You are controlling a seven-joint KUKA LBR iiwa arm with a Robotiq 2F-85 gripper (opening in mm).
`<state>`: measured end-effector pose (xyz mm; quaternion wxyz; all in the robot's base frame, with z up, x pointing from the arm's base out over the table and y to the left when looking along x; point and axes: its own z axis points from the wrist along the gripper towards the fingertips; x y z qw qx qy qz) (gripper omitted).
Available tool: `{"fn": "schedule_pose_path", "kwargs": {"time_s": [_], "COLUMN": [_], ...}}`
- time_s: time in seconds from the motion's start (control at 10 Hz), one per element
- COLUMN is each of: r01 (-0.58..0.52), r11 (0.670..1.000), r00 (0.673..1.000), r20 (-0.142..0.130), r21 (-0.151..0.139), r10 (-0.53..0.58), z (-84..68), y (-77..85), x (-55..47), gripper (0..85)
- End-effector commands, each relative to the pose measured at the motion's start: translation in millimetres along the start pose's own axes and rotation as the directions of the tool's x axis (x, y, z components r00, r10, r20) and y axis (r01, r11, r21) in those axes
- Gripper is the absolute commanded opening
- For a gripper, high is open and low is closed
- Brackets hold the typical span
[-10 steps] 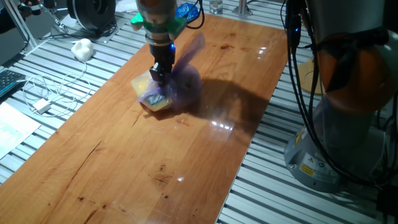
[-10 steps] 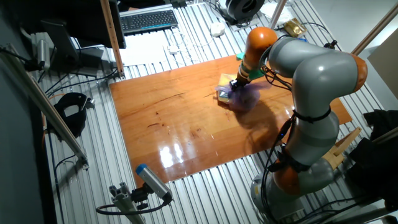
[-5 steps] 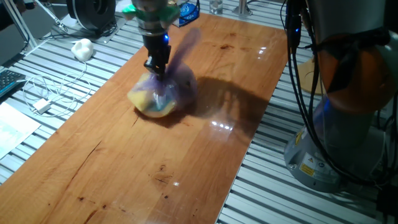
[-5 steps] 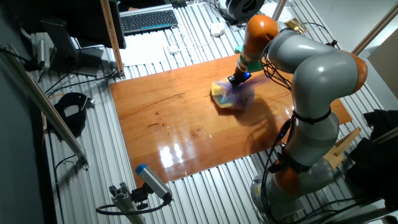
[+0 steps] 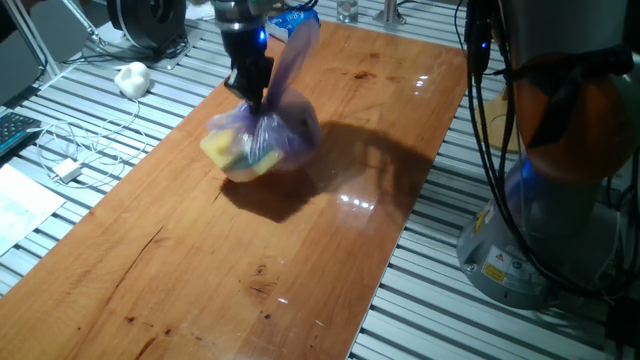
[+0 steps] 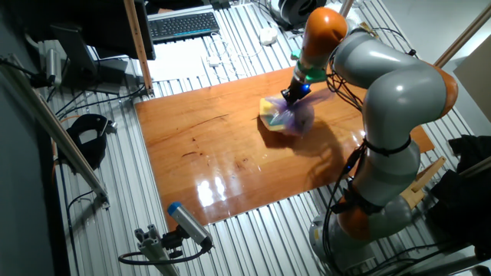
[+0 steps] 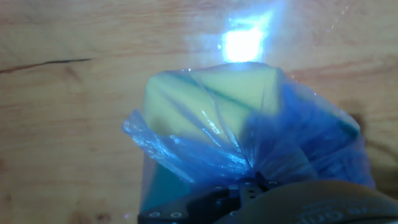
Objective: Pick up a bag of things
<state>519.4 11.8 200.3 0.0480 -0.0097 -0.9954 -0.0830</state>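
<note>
The bag of things [image 5: 258, 141] is a translucent purple plastic bag with yellow and bluish items inside. It hangs just above the wooden table [image 5: 300, 240], casting a shadow beneath. My gripper [image 5: 252, 97] is shut on the gathered neck of the bag, and the twisted tail [image 5: 296, 52] sticks up to the right. In the other fixed view the bag [image 6: 285, 116] hangs under the gripper [image 6: 292, 95]. The hand view shows the bag [image 7: 249, 130] bunched right below the fingers, with a yellow item showing through.
A white lumpy wad [image 5: 132, 78] lies on the slatted surface to the left, near white cables [image 5: 75, 150]. A blue packet [image 5: 298, 18] sits at the table's far end. The robot base [image 5: 550, 200] stands to the right. A keyboard [image 6: 182, 25] lies beyond the table.
The gripper has risen with the bag in its grasp. The bag left the table and now hangs above it, shifted slightly toward the far left.
</note>
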Motion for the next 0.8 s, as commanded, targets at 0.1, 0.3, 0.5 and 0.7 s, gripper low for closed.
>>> {"fn": "schedule_pose_path", "kwargs": {"time_s": [0.1,0.3,0.5,0.7], "r01": [-0.036,-0.073,-0.094,-0.111], "r11": [0.999,0.997,0.993,0.989], "r00": [0.999,0.995,0.992,0.990], "r20": [0.029,0.063,0.095,0.094], "r21": [-0.004,0.013,0.069,0.102], "r10": [0.036,0.072,0.087,0.102], "z": [-44.8,-53.9,-55.8,-61.2], "y": [5.7,5.2,5.6,3.6], "x": [17.4,30.2,33.8,42.6], "gripper": [0.0,0.0,0.0,0.0]}}
